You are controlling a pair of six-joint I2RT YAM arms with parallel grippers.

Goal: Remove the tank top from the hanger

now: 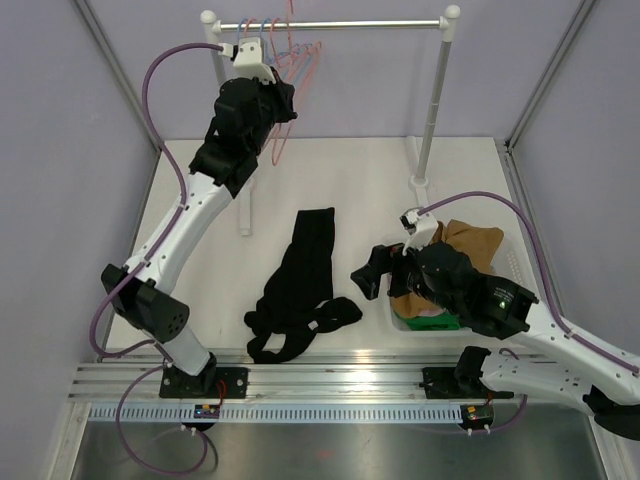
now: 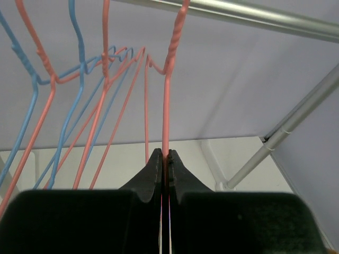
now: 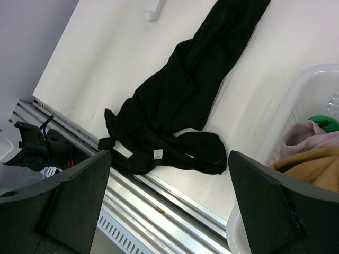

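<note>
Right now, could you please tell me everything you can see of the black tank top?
The black tank top is soft, thin-looking fabric, lying crumpled in a long strip on the white table. Its straps bunch at the near end by the rail, where a small white label shows. Only the table touches it; the white basket stands apart on its right.

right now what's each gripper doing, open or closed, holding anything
Left gripper: closed on the pink hanger, whose hook is above the rail.
Right gripper: open, holding nothing, near the black tank top.
</note>
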